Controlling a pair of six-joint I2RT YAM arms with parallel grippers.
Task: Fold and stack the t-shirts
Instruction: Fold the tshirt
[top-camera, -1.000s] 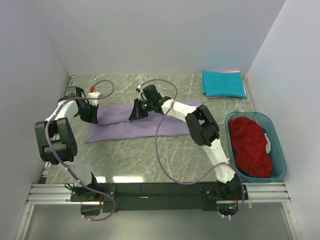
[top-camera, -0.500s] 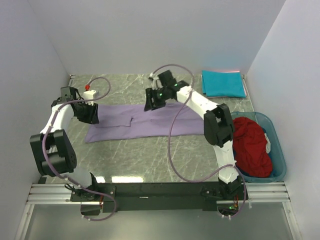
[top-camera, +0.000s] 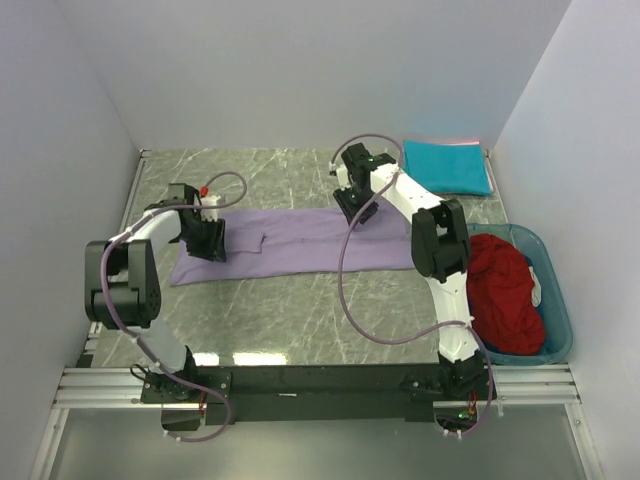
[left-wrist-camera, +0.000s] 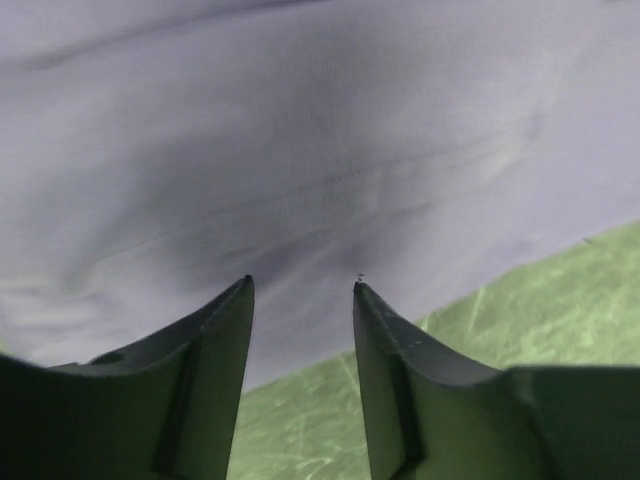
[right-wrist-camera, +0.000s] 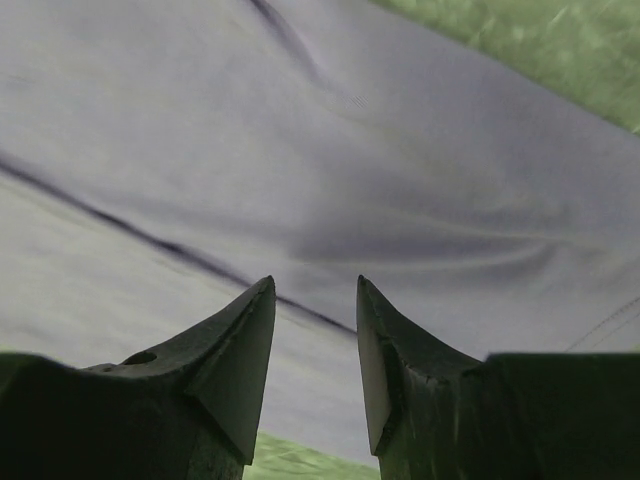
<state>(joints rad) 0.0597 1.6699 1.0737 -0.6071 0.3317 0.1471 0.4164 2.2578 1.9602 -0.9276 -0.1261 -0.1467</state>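
The lavender t-shirt (top-camera: 290, 240) lies as a long folded strip across the middle of the table; it also fills the left wrist view (left-wrist-camera: 320, 150) and the right wrist view (right-wrist-camera: 300, 150). My left gripper (top-camera: 213, 247) is open and empty, low over the strip's left end (left-wrist-camera: 301, 285). My right gripper (top-camera: 352, 212) is open and empty, low over the strip's far right part (right-wrist-camera: 315, 282). A folded teal t-shirt (top-camera: 446, 166) lies at the far right. A dark red t-shirt (top-camera: 503, 292) is crumpled in the bin.
A translucent teal plastic bin (top-camera: 558, 300) stands at the right edge and holds the red shirt. The small white part with a red cap (top-camera: 207, 195) just beyond the left gripper belongs to my left arm. White walls close in the left, far and right sides.
My right gripper has moved from the strip's middle to its far right part. My left gripper has shifted right onto the strip's left end. The strip lies flatter now.
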